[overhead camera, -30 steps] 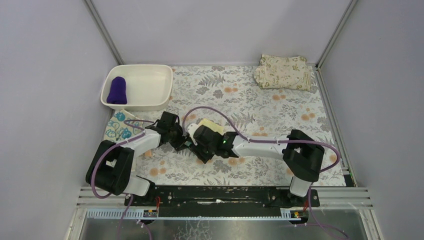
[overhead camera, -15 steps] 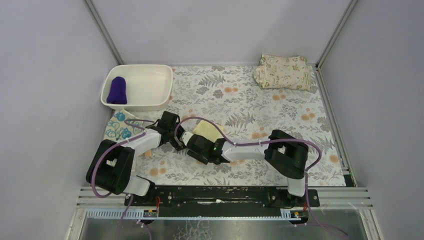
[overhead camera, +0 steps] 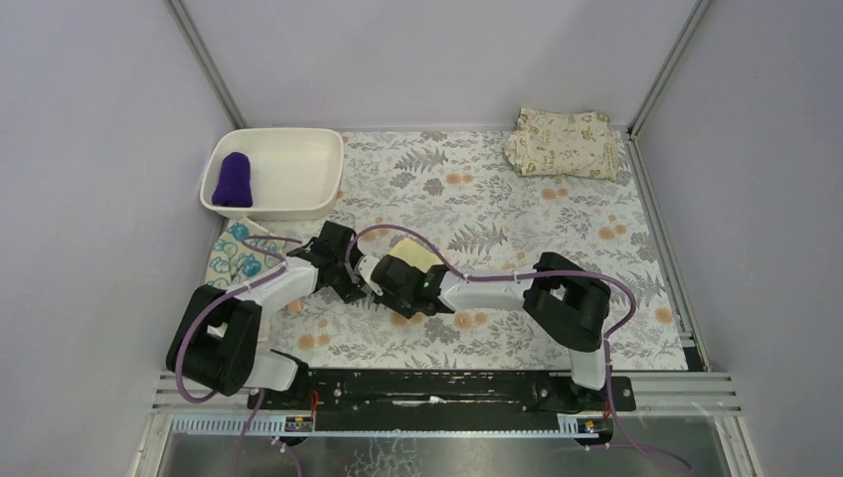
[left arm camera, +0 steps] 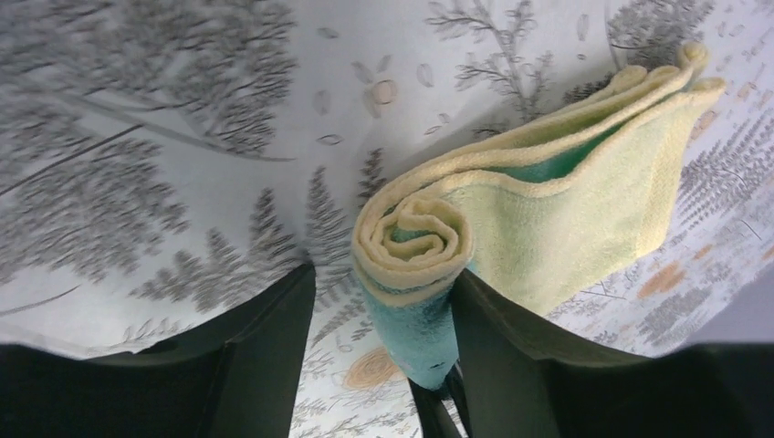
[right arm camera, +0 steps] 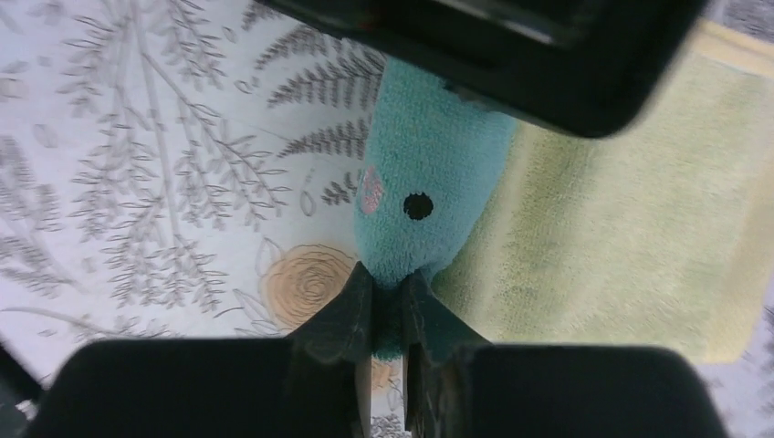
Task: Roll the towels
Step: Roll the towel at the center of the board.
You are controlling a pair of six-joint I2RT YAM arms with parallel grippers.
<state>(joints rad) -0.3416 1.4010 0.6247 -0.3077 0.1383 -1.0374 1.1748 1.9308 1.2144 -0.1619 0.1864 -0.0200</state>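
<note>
No text, label, brand or number is readable in any view.

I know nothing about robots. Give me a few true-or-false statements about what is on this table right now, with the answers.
1. The purple towel lies in the white tub. True.
2. The yellow towel is rolled all the way up. False: only one end is coiled; the rest lies uncoiled.
3. The right gripper pinches the yellow towel's teal end. True.
4. The beige leaf-print cloth sits in the tub. False: it lies at the far right corner of the table.
</note>
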